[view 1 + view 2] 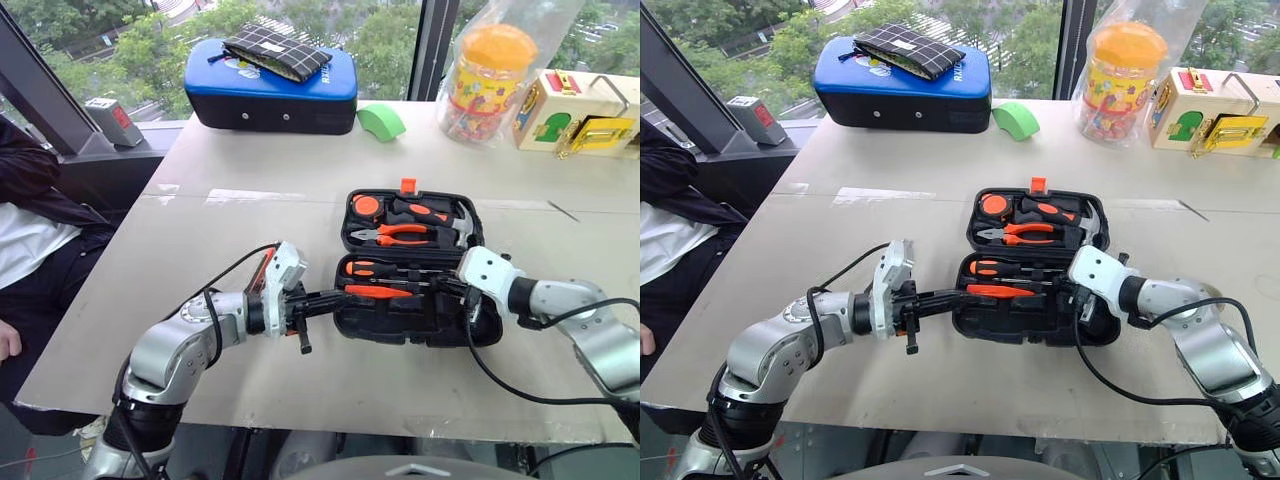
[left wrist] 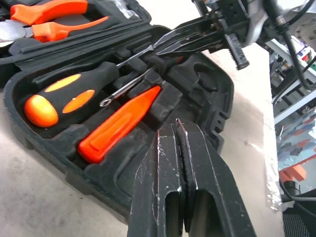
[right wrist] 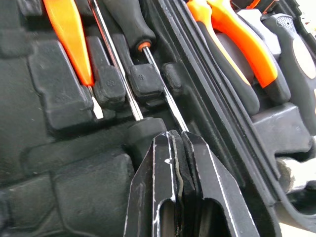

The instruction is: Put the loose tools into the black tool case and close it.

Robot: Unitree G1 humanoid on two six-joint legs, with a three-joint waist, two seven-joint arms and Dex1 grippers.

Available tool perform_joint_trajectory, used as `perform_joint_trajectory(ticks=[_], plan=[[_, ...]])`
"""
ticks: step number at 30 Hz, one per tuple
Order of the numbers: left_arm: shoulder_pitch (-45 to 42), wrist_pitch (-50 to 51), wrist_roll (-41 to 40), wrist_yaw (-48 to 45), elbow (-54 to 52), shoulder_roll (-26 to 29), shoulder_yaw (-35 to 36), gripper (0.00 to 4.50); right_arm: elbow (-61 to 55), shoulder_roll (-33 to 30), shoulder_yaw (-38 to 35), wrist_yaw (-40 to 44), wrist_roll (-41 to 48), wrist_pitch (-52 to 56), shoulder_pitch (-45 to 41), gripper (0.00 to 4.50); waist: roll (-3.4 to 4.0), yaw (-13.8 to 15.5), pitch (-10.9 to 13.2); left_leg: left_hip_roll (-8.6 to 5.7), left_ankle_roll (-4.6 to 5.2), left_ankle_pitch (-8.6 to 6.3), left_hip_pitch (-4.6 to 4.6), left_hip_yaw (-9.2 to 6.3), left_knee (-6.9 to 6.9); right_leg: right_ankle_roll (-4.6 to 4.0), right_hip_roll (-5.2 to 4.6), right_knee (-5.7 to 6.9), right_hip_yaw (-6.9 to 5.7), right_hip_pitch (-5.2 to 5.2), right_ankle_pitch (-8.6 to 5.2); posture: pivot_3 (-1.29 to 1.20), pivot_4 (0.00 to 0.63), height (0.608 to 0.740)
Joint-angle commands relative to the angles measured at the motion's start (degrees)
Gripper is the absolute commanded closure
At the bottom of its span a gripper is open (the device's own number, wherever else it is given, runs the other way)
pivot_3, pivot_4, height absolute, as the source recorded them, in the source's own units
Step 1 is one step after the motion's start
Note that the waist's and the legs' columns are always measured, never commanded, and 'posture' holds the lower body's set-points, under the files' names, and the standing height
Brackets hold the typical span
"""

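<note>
The black tool case lies open on the table, its lid laid flat on the far side. In its near half rest a screwdriver with an orange-and-black handle, a second screwdriver and the small orange tester screwdriver. My left gripper is shut and empty, pointing at the case's left rim. My right gripper is shut and empty over the near half's right part, its tip just by the screwdriver shafts. An orange edge shows behind my left wrist; I cannot tell what it is.
Orange pliers, a hammer and a round orange tool sit in the lid. At the back stand a blue padded case, a green roll, an orange-lidded jar and a wooden box. A person sits at the left.
</note>
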Motion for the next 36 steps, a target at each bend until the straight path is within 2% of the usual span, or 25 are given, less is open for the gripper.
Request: perform_joint_trajectory(ticks=[1, 4, 7, 8, 9, 11, 12, 16, 17, 18, 26, 30, 33, 36], plan=[[1.23, -0.81, -0.9, 1.06, -3.42, 1.16, 2.75, 4.5, 2.98, -0.74, 5.74, 2.67, -3.35, 0.55, 1.29, 4.48, -0.09, -0.02, -0.11, 0.0, 0.1, -0.06, 0.01, 0.0, 0.0, 0.0, 0.0, 0.01, 0.0, 0.01, 0.0, 0.0, 0.15, 0.74], [2.88, -0.5, -1.77, 4.11, -5.55, 0.76, 5.66, 4.5, 1.88, 1.72, 2.7, 1.99, -1.1, -4.05, 1.38, 4.48, -0.11, -0.04, -0.12, 0.0, 0.1, -0.06, 0.03, 0.0, 0.01, 0.0, 0.02, 0.02, 0.0, 0.01, 0.0, 0.0, 0.15, 0.74], [4.63, -0.42, -1.79, 9.59, -8.11, -0.09, 9.61, 4.5, -2.34, 7.3, -7.95, 1.58, 9.95, -5.48, 2.16, 4.48, 0.01, -0.09, 0.03, 0.08, 0.06, -0.06, -0.01, -0.06, -0.01, -0.01, 0.05, 0.02, -0.02, -0.02, 0.0, 0.0, 0.15, 0.74], [5.32, -0.64, -1.48, 11.33, -8.65, -0.31, 10.9, 4.09, -3.41, 8.53, -10.95, 1.47, 12.34, -5.88, 2.33, 4.1, 0.04, -0.11, 0.04, 0.1, -0.05, -0.03, -0.01, -0.02, -0.02, -0.01, 0.06, 0.03, 0.06, -0.05, 0.0, 0.0, 0.15, 0.74], [6.02, -0.33, -1.44, 14.12, -8.84, -0.9, 13.38, 3.97, -5.17, 8.26, -13.77, 2.92, 15.07, -6.55, 3.01, 3.98, 0.25, -0.22, 0.18, 0.1, -0.1, -0.01, -0.01, -0.01, -0.03, -0.01, 0.07, 0.03, 0.07, -0.05, 0.0, 0.0, 0.15, 0.74], [7.36, 0.45, -0.8, 18.9, -9.19, -1.45, 17.49, 3.37, -8.53, 7.21, -18.27, 6.39, 21.87, -5.98, 4.23, 3.3, 0.5, -0.1, 0.37, 0.1, -0.15, 0.02, -0.05, 0.06, -0.05, -0.01, 0.09, 0.03, 0.19, -0.11, 0.0, 0.0, 0.15, 0.74], [8.29, 1.42, -0.33, 20.97, -9.53, -1.15, 18.9, 2.78, -10.13, 5.75, -19.63, 8.94, 24.41, -5.73, 5.22, 2.75, 0.51, -0.05, 0.38, 0.09, -0.15, 0.02, -0.05, 0.08, -0.08, -0.01, 0.09, 0.0, 0.22, -0.11, 0.0, 0.0, 0.15, 0.74], [11.71, 4.1, 2.07, 26.49, -11.21, 0.14, 20.13, 0.91, -14.55, 0.64, -23.69, 14.6, 33.05, -2.51, 7.79, 0.83, 0.47, 0.08, 0.38, 0.1, 0.01, -0.08, -0.03, 0.02, -0.13, -0.01, 0.12, -0.16, 0.12, -0.06, 0.0, 0.0, 0.15, 0.74], [12.07, 4.74, 2.94, 27.74, -11.11, 0.35, 19.76, 0.25, -15.21, -0.32, -24.43, 15.18, 34.27, -2.1, 7.98, 0.19, 0.47, 0.1, 0.41, 0.09, 0.08, -0.12, -0.04, 0.02, -0.12, -0.01, 0.1, -0.16, 0.12, -0.06, 0.0, 0.0, 0.15, 0.74], [12.15, 5.25, 4.26, 29.1, -10.46, 0.37, 18.94, 0.04, -15.85, -1.35, -25.23, 15.96, 35.39, -1.91, 8.37, 0.02, 0.46, 0.11, 0.41, 0.07, 0.09, -0.13, -0.05, 0.04, -0.12, -0.01, 0.07, -0.16, 0.12, -0.06, 0.01, 0.0, 0.15, 0.74], [9.33, 5.33, 11.54, 28.13, -0.92, 1.95, 8.84, 0.04, -17.59, -4.43, -27.76, 17.04, 35.12, -3.49, 13.13, 0.02, 0.49, 0.75, 0.38, 0.04, 0.11, -0.14, -0.04, 0.03, -0.1, -0.01, 0.03, -0.15, 0.05, -0.02, 0.01, 0.0, 0.15, 0.74], [8.72, 0.53, 12.47, 23.9, 0.24, 3.32, 9.44, 1.23, -19.27, -4.22, -30.48, 17.31, 34.83, -4.93, 17.9, 0.0, 0.55, 1.13, 0.35, 0.04, 0.1, -0.14, -0.03, 0.04, -0.12, -0.01, -0.07, -0.14, 0.05, -0.04, 0.01, 0.0, 0.15, 0.74], [7.38, -7.8, 10.39, 14.26, -0.26, 5.26, 11.41, 2.63, -20.64, -4.13, -32.97, 18.48, 34.46, -6.77, 22.0, 0.0, 0.45, 1.54, 0.43, 0.03, 0.11, -0.14, -0.09, 0.03, -0.12, -0.02, -0.11, -0.19, 0.01, -0.05, 0.01, 0.0, 0.15, 0.74], [5.55, -12.59, 8.49, 1.98, -0.44, 9.92, 10.28, 2.88, -21.43, -4.05, -36.19, 19.3, 34.19, -7.99, 25.69, 0.0, 0.36, 1.5, 0.48, 0.05, 0.09, -0.14, -0.16, -0.02, -0.11, -0.02, -0.2, -0.24, -0.07, -0.06, 0.01, 0.0, 0.15, 0.74]])
